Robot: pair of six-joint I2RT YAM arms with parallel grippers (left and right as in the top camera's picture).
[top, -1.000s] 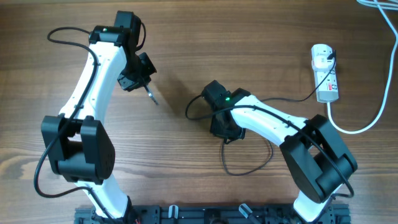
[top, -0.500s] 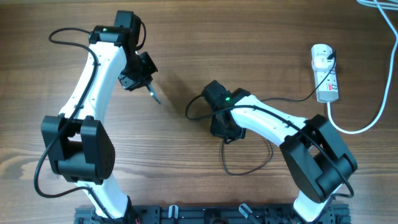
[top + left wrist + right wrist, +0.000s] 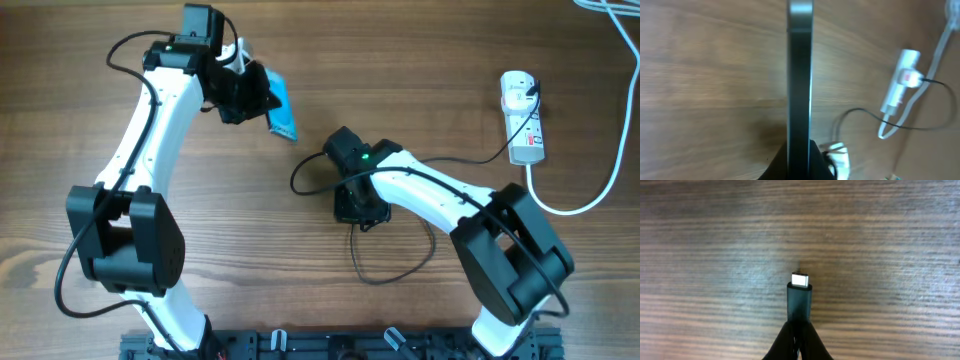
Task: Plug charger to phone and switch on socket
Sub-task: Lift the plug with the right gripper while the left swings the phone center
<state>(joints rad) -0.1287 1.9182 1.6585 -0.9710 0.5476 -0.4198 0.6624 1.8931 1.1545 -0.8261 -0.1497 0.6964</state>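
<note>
My left gripper (image 3: 256,96) is shut on the phone (image 3: 284,108) and holds it tilted above the table at the back left, cyan screen facing up. In the left wrist view the phone (image 3: 800,85) shows edge-on, rising from the jaws (image 3: 800,162). My right gripper (image 3: 359,208) is at mid-table, shut on the charger's dark connector (image 3: 800,300), whose silver tip points away from the jaws (image 3: 800,342) over bare wood. The black cable (image 3: 385,272) loops on the table beside the right arm. The white socket (image 3: 523,118) lies at the far right; it also shows in the left wrist view (image 3: 900,85).
A thick white lead (image 3: 590,195) curves from the socket towards the table's right edge and back corner. The arm bases and a black rail (image 3: 330,345) stand along the front edge. The tabletop is wood (image 3: 450,60).
My left gripper has swung up and right and turned the phone from edge-on to screen-up, so the cyan face now shows. The right gripper has shifted slightly with the connector.
</note>
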